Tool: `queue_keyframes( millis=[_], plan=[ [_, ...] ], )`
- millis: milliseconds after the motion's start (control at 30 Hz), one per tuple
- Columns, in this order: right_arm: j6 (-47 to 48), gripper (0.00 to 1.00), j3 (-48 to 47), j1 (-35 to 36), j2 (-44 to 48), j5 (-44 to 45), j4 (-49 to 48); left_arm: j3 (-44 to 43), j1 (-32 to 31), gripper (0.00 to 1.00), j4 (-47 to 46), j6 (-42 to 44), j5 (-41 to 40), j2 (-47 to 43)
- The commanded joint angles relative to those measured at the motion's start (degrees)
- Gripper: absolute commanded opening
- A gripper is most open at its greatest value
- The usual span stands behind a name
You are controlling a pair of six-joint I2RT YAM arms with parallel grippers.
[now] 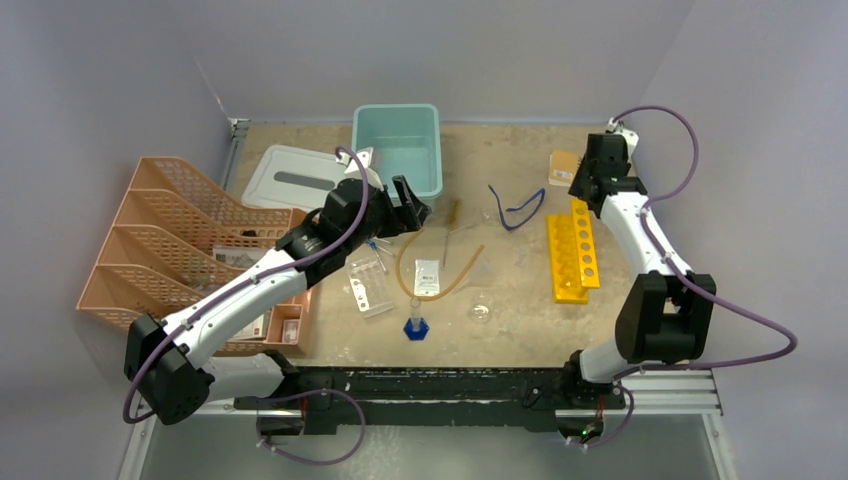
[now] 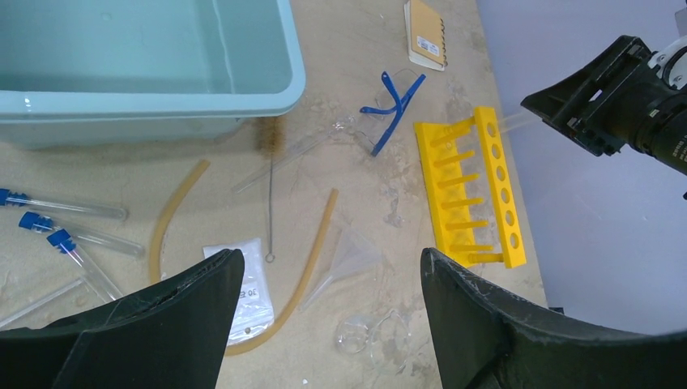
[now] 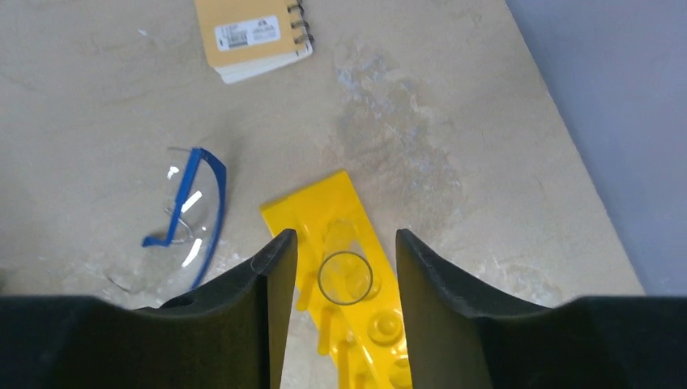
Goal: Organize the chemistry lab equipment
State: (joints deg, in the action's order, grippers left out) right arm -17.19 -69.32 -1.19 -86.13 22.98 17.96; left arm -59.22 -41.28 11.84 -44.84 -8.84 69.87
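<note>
My right gripper (image 3: 344, 237) stands open over the far end of the yellow rack (image 3: 340, 203). A clear test tube (image 3: 346, 277) stands in a rack hole between the fingers, with a gap on each side. Blue-framed safety glasses (image 3: 190, 215) lie left of the rack. My left gripper (image 2: 330, 259) hangs open and empty above the table's middle, in front of the teal bin (image 2: 243, 97). Under it lie amber tubing (image 2: 312, 251), a white packet (image 2: 247, 292), a glass dish (image 2: 381, 332) and blue-capped tubes (image 2: 61, 223). A blue-based cylinder (image 1: 416, 322) stands near the front.
Peach organizer trays (image 1: 170, 250) line the left side, with a white lid (image 1: 290, 178) behind them. A brown notebook (image 3: 251, 36) lies at the back right. A clear funnel (image 2: 348, 259) and a thin wire brush (image 2: 270, 162) rest among the tubing. The wall stands close on the right.
</note>
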Motion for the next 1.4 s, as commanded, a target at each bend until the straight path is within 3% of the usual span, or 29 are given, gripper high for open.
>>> queue_keyframes(
  millis=[0, 100, 200, 567, 733, 1100, 1367],
  plan=[
    [-1.6, 0.58, -4.8, -0.3, 1.8, 0.1, 5.4, -1.6, 0.0, 0.8, -0.1, 0.9, -1.4, -1.6],
    [-1.2, 0.7, -8.5, -0.3, 3.6, -0.4, 8.9, -2.8, 0.0, 0.81, 2.0, 1.0, -2.8, -1.3],
    [0.7, 0.75, -11.9, -0.3, 5.7, -2.5, 11.7, -4.2, 0.0, 0.82, 4.4, 1.5, -4.1, -1.2],
    [3.0, 0.73, -14.8, 0.7, 13.6, -21.8, 19.0, -3.9, 0.0, 0.83, 11.4, 1.7, -7.5, -5.5],
    [1.8, 0.72, -13.4, 12.4, 14.6, -18.5, 19.7, -2.3, 0.0, 0.79, 18.0, -0.9, -12.8, -7.8],
    [-9.2, 0.49, -5.6, 31.4, 4.2, -15.4, 10.7, 3.5, 0.3, 0.61, 25.1, -7.0, -20.7, -7.9],
    [-2.3, 0.35, -8.6, 40.1, -9.4, -16.7, 0.7, 4.4, 6.5, 0.4, 23.7, -6.9, -17.4, -4.7]
  ],
)
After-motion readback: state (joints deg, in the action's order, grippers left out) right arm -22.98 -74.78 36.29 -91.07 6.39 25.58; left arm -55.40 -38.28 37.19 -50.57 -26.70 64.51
